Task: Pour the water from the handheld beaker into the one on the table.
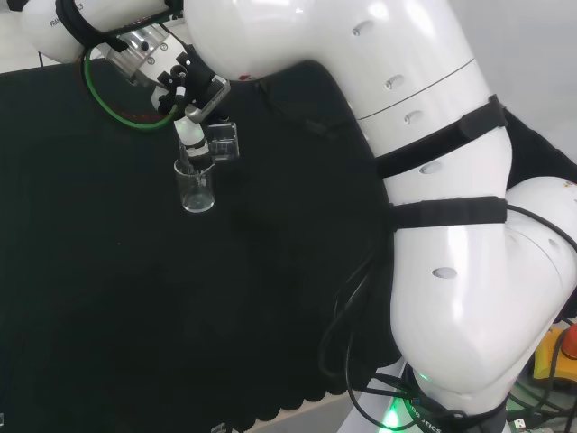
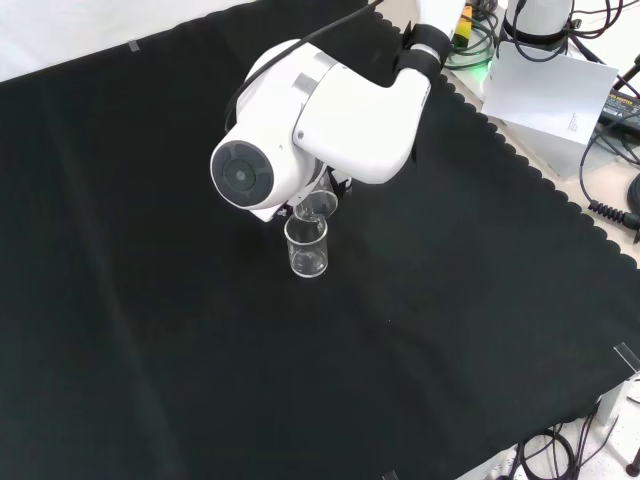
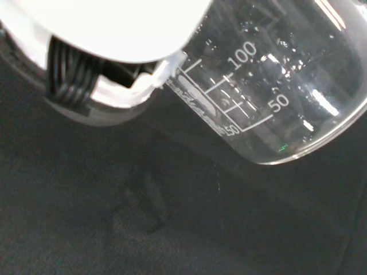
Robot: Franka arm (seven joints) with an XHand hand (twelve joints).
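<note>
In the head view the hand (image 1: 187,90) is shut on a clear handheld beaker (image 1: 222,141), tilted over the table beaker (image 1: 196,186), which stands upright on the black cloth. In the front view the held beaker (image 2: 318,205) leans with its lip just above the rim of the table beaker (image 2: 307,247); the arm's big white link hides most of the hand there. Up close in the wrist view, the held beaker (image 3: 275,80) lies tilted with printed graduations and droplets on its glass, beside a white part of the hand (image 3: 109,34). I cannot tell how much water either beaker holds.
The arm's white link with a round grey cap (image 2: 245,172) stands right behind the beakers in the front view. A green cable (image 1: 108,104) loops near the wrist. Papers and cables (image 2: 550,90) lie off the cloth at the front view's top right.
</note>
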